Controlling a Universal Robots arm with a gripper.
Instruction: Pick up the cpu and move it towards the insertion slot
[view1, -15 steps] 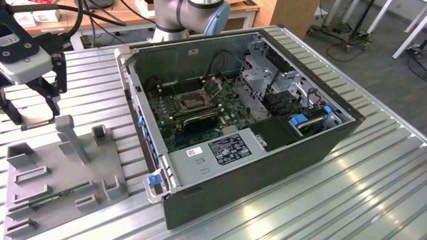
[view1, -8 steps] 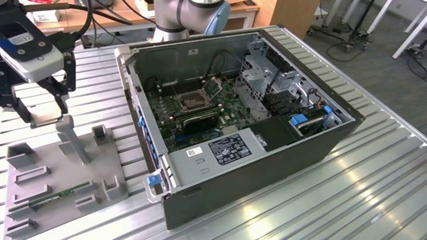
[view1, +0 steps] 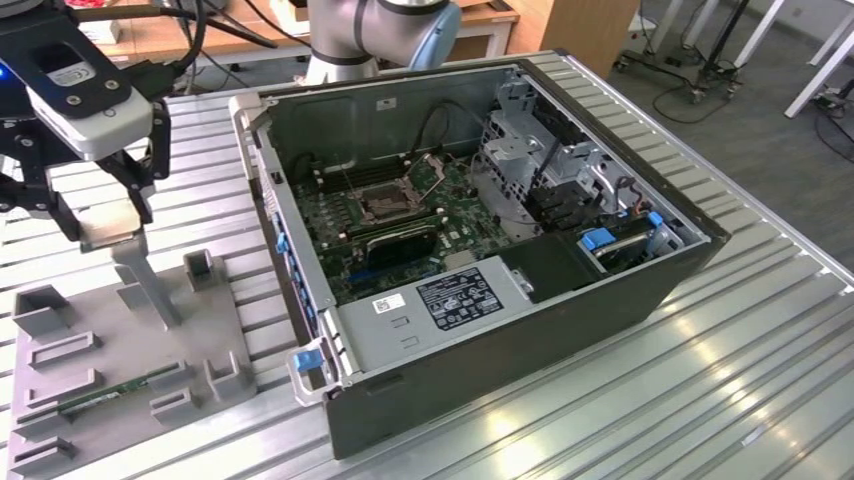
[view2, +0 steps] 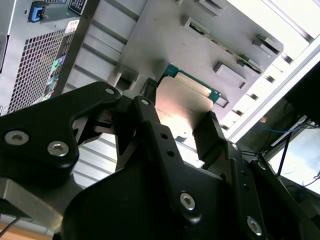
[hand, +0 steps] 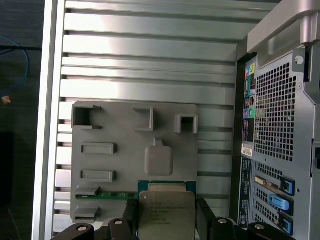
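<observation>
The cpu, a flat silvery-beige square chip, hangs in the air above the grey fixture plate at the exterior view's left. My gripper is shut on the cpu, with one black finger on each side edge. In both wrist views the chip sits between the fingers, metal face showing. The insertion slot, a silver-framed square socket with a dark centre, lies on the motherboard inside the open computer case, off toward the exterior view's right of the gripper.
A grey pedestal stands on the fixture plate just below the chip. A green memory stick lies in the plate's groove. The case's side wall rises between the plate and the motherboard. The ribbed metal table carries everything.
</observation>
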